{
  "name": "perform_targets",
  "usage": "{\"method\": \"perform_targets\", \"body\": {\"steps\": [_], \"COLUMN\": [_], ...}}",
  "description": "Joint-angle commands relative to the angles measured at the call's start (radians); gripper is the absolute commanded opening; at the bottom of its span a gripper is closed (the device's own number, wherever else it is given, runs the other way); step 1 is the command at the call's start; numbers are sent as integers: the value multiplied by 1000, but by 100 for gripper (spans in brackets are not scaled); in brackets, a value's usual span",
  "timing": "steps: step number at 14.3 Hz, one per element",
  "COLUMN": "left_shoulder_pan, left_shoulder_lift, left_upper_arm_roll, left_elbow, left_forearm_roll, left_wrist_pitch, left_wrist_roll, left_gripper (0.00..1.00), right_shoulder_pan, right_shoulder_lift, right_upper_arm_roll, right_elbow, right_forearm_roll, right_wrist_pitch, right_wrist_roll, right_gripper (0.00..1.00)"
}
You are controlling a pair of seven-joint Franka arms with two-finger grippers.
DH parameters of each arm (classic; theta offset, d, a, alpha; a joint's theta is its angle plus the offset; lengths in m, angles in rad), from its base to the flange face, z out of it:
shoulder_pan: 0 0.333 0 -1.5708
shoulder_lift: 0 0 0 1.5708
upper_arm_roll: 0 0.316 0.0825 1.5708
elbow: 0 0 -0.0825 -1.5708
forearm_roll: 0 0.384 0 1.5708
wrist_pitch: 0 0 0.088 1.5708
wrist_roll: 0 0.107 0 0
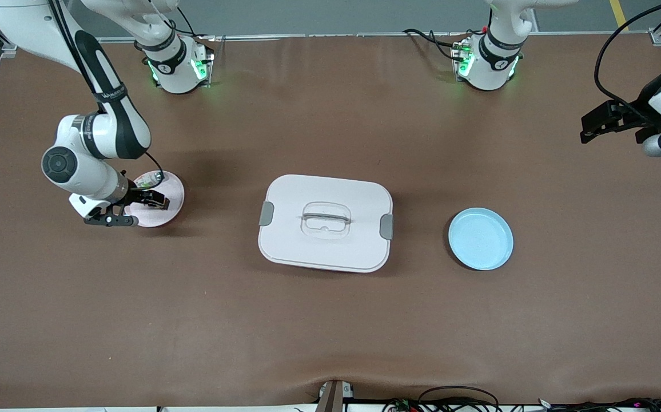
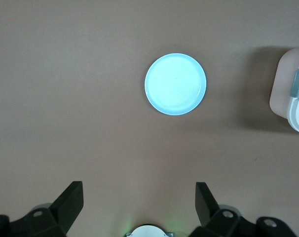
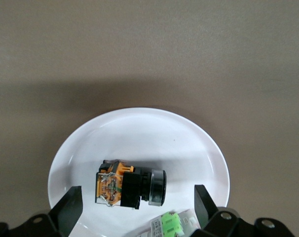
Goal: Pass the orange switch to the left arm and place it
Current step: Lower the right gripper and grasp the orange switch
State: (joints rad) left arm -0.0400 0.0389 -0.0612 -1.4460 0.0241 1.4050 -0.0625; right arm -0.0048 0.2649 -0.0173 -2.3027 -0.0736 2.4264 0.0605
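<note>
From the front, the large white rounded-rectangular box (image 1: 325,222) sits mid-surface between a round pink plate (image 1: 166,197) and a round blue plate (image 1: 481,238). The right end effector (image 1: 147,200) hangs over the pink plate; the left end effector (image 1: 599,123) waits apart. The left wrist view shows its fingers (image 2: 70,200) apart above bare surface. In the right wrist view, spread fingers (image 3: 71,205) flank the small black-and-orange switch (image 3: 130,185) lying on the plate.

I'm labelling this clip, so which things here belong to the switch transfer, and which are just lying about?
Belongs to the job:
- orange switch, on the pink plate
- right hand, open, low over that plate
- left hand, open, waiting above the table's end
- box, the obstacle mid-table
- blue plate, probably the destination

Lying about:
- white-and-green piece beside the switch
</note>
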Motion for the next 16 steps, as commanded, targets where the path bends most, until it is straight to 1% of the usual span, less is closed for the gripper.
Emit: {"method": "perform_targets", "body": {"steps": [1,4,11,13,16], "left_shoulder_pan": [-1,-1,-1,-1,0], "left_shoulder_lift": [-2,-1,-5,-5,-8], "left_upper_arm_roll": [0,1,1,0,0], "left_elbow": [9,9,9,7,7], "left_forearm_roll": [11,10,8,8,8], "left_wrist_pitch": [-1,2,2,2,0], "left_wrist_roll": [18,18,18,18,18], "left_gripper": [100,100,100,100,100], "right_shoulder_pan": [5,6,8,8,6], "right_shoulder_lift": [23,48,82,88,89], "right_upper_arm_roll": [-3,-1,-1,-1,-1], "right_elbow": [6,6,-1,-17,-26], "right_forearm_roll": [-32,-31,-29,-29,-28], "right_wrist_pitch": [10,55,100,131,134], "right_wrist_roll": [25,53,102,117,128], "right_gripper": [100,100,100,100,100]}}
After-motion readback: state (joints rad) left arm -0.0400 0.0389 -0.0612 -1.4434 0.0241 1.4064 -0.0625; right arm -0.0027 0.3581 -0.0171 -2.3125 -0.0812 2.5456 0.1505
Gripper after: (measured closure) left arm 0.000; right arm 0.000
